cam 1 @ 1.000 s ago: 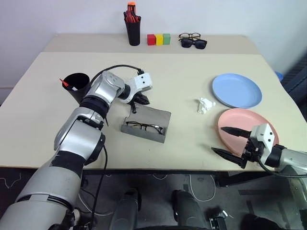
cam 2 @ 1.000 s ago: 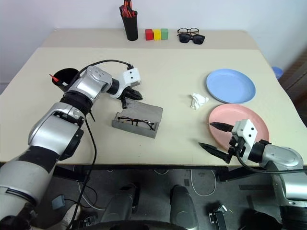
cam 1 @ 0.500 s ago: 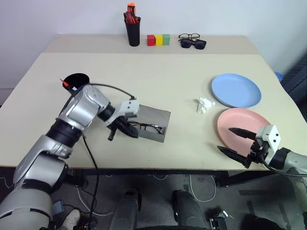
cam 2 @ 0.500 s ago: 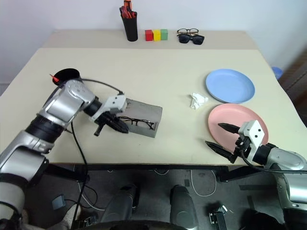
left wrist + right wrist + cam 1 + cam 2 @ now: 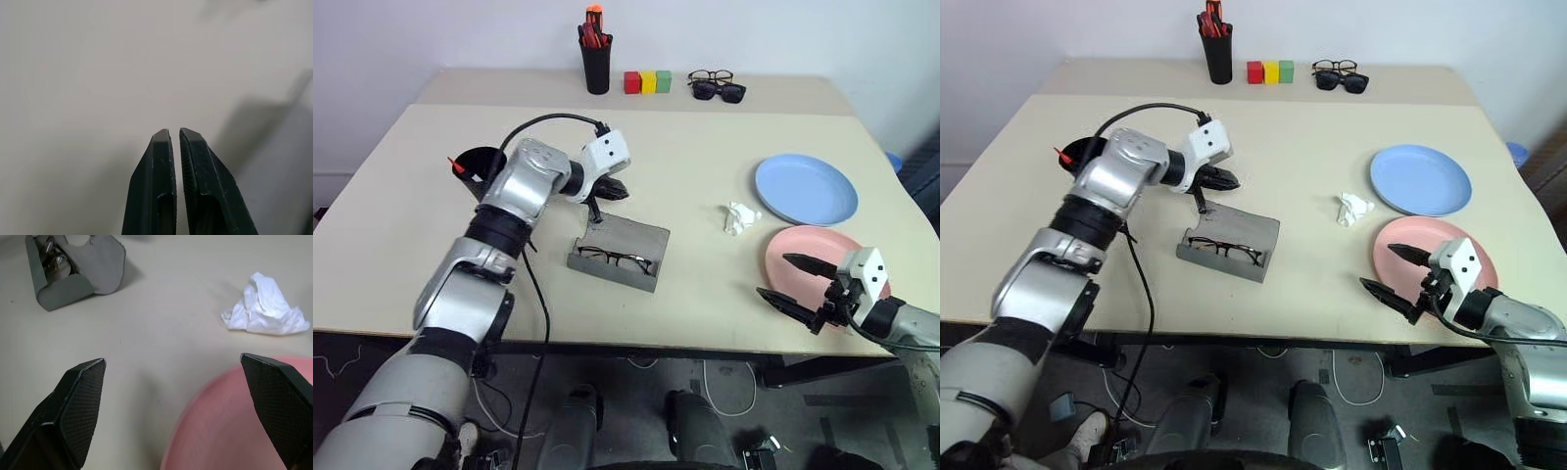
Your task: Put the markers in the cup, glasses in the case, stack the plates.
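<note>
Two plates, three blocks

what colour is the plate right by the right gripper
Salmon pink; the plate shows best in the left eye view, beside the open right gripper.

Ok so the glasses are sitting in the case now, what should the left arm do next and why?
Probably push the raised lid of the case down. The glasses already lie inside the open case, and the shut left end effector hovers by the lid's far edge holding nothing. The blue plate and pink plate lie unstacked near the open right end effector.
</note>
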Available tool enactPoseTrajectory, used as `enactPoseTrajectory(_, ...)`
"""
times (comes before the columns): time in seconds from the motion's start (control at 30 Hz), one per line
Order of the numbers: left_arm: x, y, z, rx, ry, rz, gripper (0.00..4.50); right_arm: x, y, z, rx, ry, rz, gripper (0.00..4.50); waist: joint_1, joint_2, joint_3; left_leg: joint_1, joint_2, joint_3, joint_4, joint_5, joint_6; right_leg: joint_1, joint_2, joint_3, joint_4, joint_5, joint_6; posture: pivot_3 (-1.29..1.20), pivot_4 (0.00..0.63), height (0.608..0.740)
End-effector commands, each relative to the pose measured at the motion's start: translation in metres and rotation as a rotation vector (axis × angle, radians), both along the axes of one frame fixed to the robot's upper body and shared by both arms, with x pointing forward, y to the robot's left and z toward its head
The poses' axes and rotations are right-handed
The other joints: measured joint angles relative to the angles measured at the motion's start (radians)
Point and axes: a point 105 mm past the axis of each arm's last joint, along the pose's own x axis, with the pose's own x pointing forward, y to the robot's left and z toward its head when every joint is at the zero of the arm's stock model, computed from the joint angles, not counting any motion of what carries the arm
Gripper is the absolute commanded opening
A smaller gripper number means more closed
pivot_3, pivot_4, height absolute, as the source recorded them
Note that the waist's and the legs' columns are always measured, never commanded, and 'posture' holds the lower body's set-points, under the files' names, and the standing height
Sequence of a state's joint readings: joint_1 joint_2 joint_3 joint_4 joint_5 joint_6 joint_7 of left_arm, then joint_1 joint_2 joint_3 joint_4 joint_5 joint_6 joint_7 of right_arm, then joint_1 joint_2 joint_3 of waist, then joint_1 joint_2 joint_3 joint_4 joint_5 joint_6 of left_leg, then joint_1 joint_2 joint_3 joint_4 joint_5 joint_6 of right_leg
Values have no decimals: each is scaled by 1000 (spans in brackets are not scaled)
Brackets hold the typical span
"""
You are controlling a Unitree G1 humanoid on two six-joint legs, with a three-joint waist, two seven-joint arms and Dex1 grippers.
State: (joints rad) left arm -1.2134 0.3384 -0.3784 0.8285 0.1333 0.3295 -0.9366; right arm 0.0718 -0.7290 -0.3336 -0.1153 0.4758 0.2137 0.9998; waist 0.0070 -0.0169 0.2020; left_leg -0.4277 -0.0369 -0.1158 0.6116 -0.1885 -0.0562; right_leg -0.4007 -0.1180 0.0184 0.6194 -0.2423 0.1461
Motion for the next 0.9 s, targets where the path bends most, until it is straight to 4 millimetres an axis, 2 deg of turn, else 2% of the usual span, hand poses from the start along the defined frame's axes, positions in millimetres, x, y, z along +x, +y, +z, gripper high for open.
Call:
enactPoseTrajectory(0.03, 10, -10, 8, 53, -95, -9, 261, 0, 7, 12, 5, -45, 10, 4500, 1, 0, 0, 0, 0, 0, 0, 0, 0, 0, 0, 0, 0, 0, 0, 0, 150, 740)
enactPoseTrajectory(0.17, 2, -24, -4, 55, -12, -94, 261, -1, 9, 13, 8, -46, 2, 4500, 3, 0, 0, 0, -1, 0, 1, 0, 0, 1, -1, 0, -1, -3, 4, 0, 150, 740)
enactPoseTrajectory(0.23, -10, -26, -6, 29, 103, -172, 261, -3, 7, 13, 10, -39, -5, 4500, 0, 0, 0, 0, -1, 0, 1, 0, 0, 1, -1, 0, -1, -3, 4, 0, 150, 740)
enactPoseTrajectory(0.47, -47, -5, -11, 65, 366, -349, 261, -8, -7, 3, 17, 8, -72, 4500, -19, 0, 0, 0, 0, 0, 1, 0, 0, 1, 0, 0, -1, -2, 2, 0, 150, 740)
enactPoseTrajectory(0.57, -62, 3, -17, 84, 408, -381, 261, -8, -11, 1, 36, 7, -111, 4500, -24, 1, 0, 1, 0, 0, 1, 0, 0, 2, -1, 1, -1, 0, -1, 0, 150, 740)
enactPoseTrajectory(0.7, -92, 13, -31, 110, 464, -430, 261, -6, -20, 1, 24, -14, -194, 4500, -24, 1, 0, 1, 0, 0, 1, 0, 0, 1, 0, 0, 1, 0, -1, 0, 150, 740)
enactPoseTrajectory(0.8, -102, 16, -41, 122, 455, -424, 261, -1, -22, 6, 49, -35, -249, 4500, -22, 3, -2, 2, 0, 0, 2, 0, 0, 3, 0, 1, 2, -1, -4, 0, 150, 740)
enactPoseTrajectory(0.9, -103, 7, -28, 47, 394, -423, 261, 3, -24, 11, 29, -58, -294, 4500, -19, 4, -2, 3, 0, 0, 2, 0, 0, 4, 0, 1, 1, -1, -7, 0, 150, 740)
